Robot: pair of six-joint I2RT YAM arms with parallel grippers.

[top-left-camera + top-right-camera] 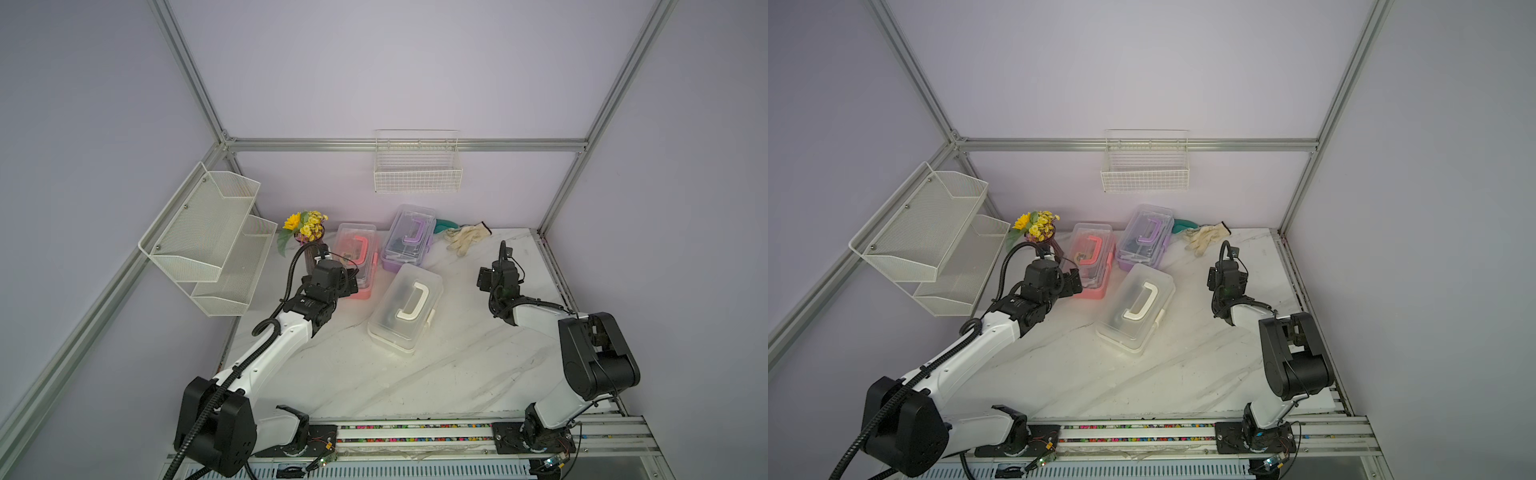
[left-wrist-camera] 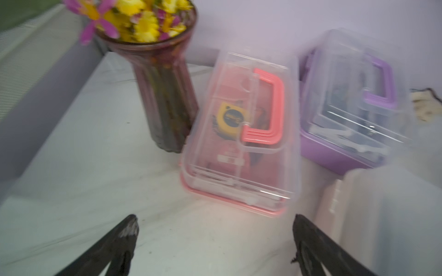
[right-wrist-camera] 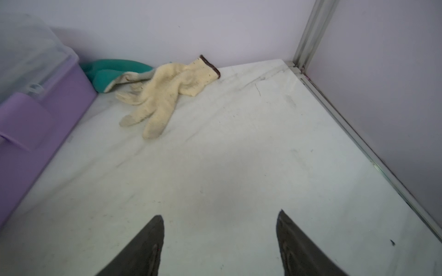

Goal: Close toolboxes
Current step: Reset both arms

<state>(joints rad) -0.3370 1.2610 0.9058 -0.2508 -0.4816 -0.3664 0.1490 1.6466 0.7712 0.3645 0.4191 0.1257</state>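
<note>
Perhaps unlatched, the blurred pink box (image 2: 239,155) sat just beside the vase (image 2: 167,100), which the left gripper (image 2: 215,227), fingers spread and empty as on the right gripper (image 3: 220,222), could topple reaching in.

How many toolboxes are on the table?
3. The pink toolbox stands beside the flower vase, the purple toolbox farthest back, by the gloves, the white toolbox in front of both. None seems hidden.
</note>
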